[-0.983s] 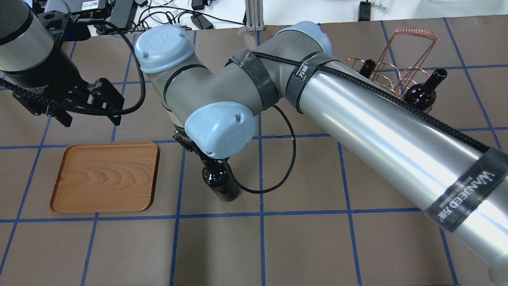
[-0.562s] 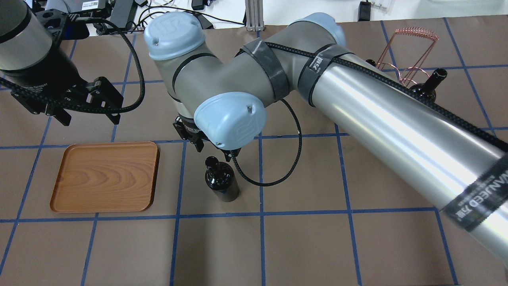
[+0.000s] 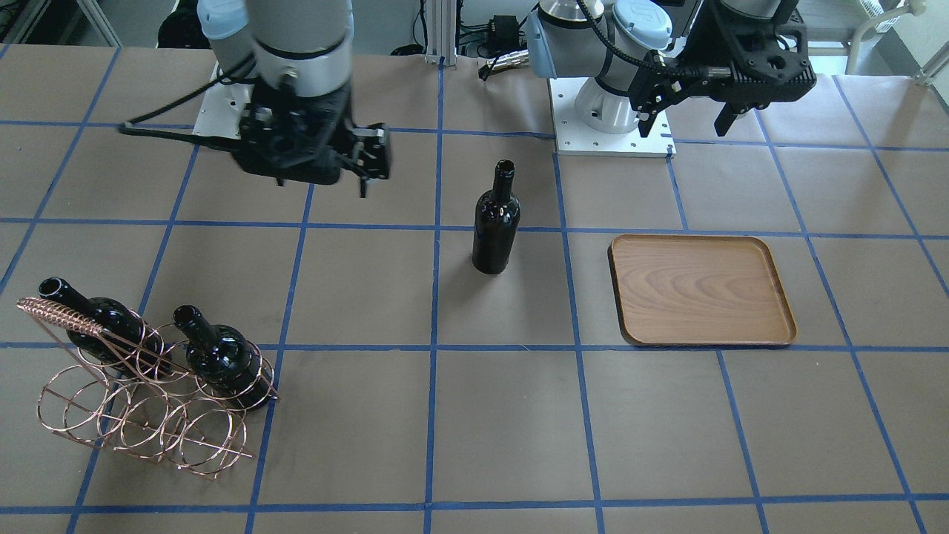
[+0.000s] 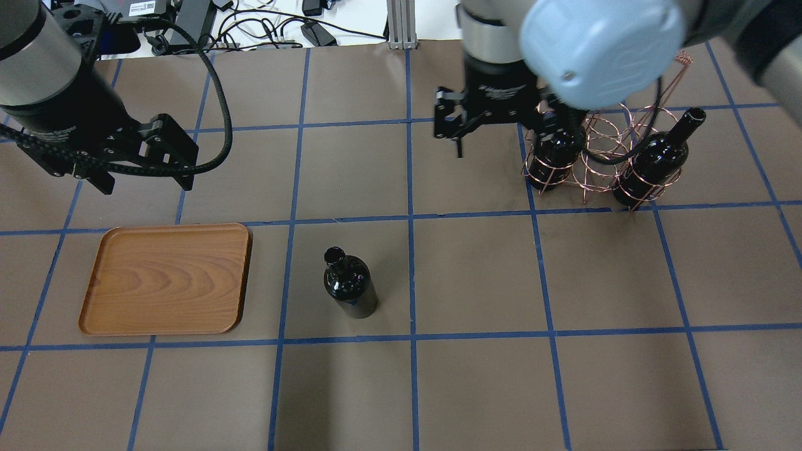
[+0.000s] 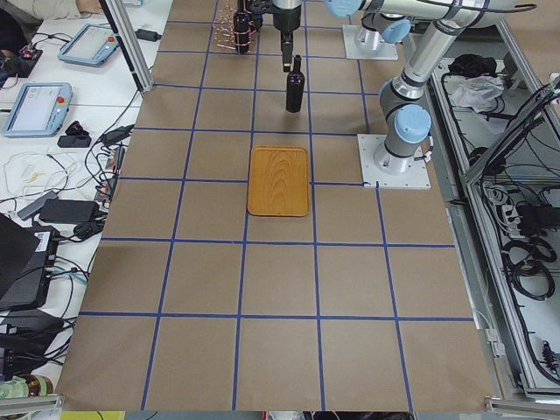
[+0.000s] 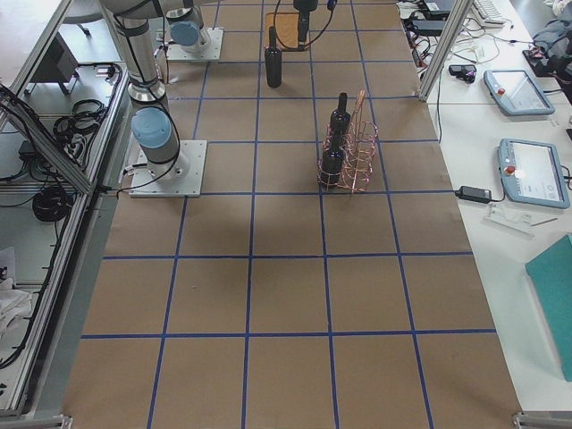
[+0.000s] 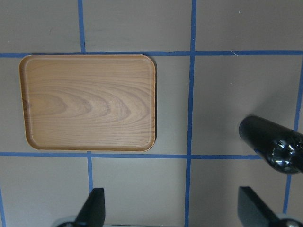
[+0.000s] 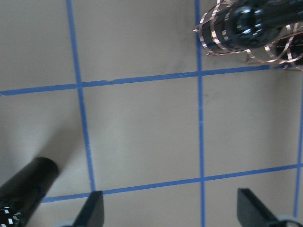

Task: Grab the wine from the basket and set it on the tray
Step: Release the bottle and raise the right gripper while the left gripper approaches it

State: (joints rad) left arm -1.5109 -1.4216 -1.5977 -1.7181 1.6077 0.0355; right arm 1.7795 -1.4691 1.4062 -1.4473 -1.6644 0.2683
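Wine (image 4: pixel 349 285) first: stands upright on desk (image 4: pixel 476 388), apart from tray (image 4: pixel 166 279), held by nothing; judged staged there for pickup from tray's side. Beyond, left gripper (image 7: pixel 173 213) and right gripper (image 8: pixel 173 213): both wide open, empty. Farthest, basket (image 3: pixel 133 404) with two bottles (image 3: pixel 222 356); half masked overhead by right arm (image 4: pixel 601 44).

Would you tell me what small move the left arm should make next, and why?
Probably move the open left gripper over the neck of the wine bottle: it stands free on the table beside the tray, and the right gripper is by the basket.
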